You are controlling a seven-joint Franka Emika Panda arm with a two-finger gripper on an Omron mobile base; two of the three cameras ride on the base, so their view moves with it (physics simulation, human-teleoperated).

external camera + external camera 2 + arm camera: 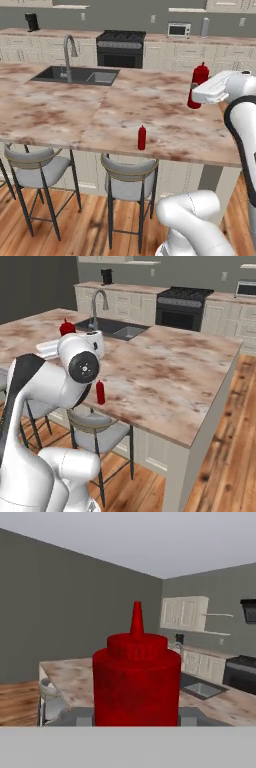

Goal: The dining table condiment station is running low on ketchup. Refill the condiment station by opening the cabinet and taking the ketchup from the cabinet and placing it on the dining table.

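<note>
The ketchup (137, 679) is standing upright between the fingers of the gripper (136, 716), its long axis vertical and its pointed nozzle aiming straight up. It is a smooth, all-red plastic bottle with a round body, a ribbed shoulder and a thin cone on top. The two grey fingers (82, 716) are pressing on its left and right sides low on the body, so the gripper is closed on the bottle.

From the left base view the ketchup (198, 85) is showing over the far right part of the dining table (60, 107), with the white hand covering its lower right side; I cannot tell if its bottom is touching the stone or is a little above it. In the right base view only its red top (67, 327) is peeking out behind the arm.

The table top is a flat slab of pinkish-brown marbled stone with a matte look. A second, smaller red bottle (142, 138) is standing upright near the front edge, well apart from the held one. A dark sink (75, 76) with a curved metal faucet (69, 55) is sitting in the far left part. Grey padded stools (129, 184) on thin dark legs are standing under the front edge, on a wooden plank floor.
</note>
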